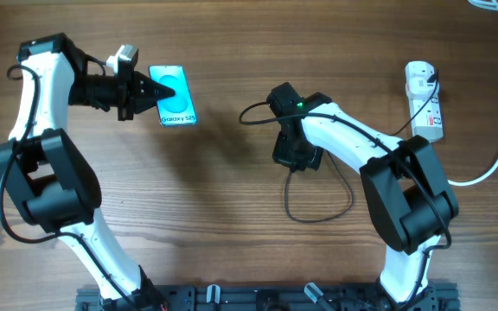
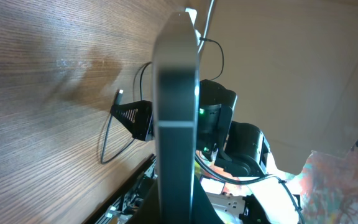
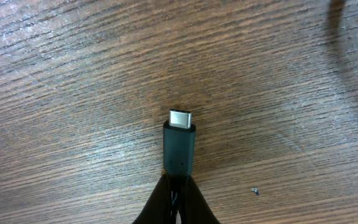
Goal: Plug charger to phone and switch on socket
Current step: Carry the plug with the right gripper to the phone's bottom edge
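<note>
Your left gripper [image 1: 151,92] reaches over the near long edge of the phone [image 1: 173,95], and the phone's length runs crosswise to the fingertips with its teal screen facing up. The left wrist view shows the phone only edge-on and hides the fingers, so the grip looks clamped on it but is not plain to see. The phone is well above the table [image 1: 232,52].

Your right gripper [image 3: 178,190] is pinched together on the charger [image 3: 179,146]. The dark plug sticks forward from the fingertips with its silver tip clear of them, over bare wood. The black cable trails behind this gripper in a loose loop. The phone lies well apart from this gripper. The socket [image 1: 425,102] lies well off to this gripper's side, past its own arm, with its white cord running away.
</note>
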`<action>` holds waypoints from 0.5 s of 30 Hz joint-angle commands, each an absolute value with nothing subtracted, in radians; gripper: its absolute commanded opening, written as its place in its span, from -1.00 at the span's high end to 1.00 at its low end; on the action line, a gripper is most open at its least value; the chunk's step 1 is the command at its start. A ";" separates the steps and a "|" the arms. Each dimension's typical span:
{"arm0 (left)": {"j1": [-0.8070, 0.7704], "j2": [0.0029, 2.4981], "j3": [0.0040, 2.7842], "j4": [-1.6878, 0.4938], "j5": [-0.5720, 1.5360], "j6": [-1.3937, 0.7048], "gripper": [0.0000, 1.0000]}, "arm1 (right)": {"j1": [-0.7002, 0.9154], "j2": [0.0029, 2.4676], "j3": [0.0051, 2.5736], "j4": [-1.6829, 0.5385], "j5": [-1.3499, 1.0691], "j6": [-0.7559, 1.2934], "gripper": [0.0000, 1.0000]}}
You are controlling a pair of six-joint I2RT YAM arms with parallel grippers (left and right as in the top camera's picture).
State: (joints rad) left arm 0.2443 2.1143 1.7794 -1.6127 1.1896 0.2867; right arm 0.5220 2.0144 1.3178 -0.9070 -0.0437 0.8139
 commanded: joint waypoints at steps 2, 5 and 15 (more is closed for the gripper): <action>0.244 2.087 1.786 -1.608 1.214 0.307 0.92 | 0.515 2.018 1.338 -0.908 -0.060 0.754 0.91; 0.241 2.087 1.786 -1.586 1.246 0.308 0.92 | 0.505 1.933 1.341 -0.904 -0.188 0.664 0.92; 0.118 2.066 1.786 -1.353 1.473 0.443 0.92 | 0.505 1.513 1.341 -1.014 -0.450 0.340 0.91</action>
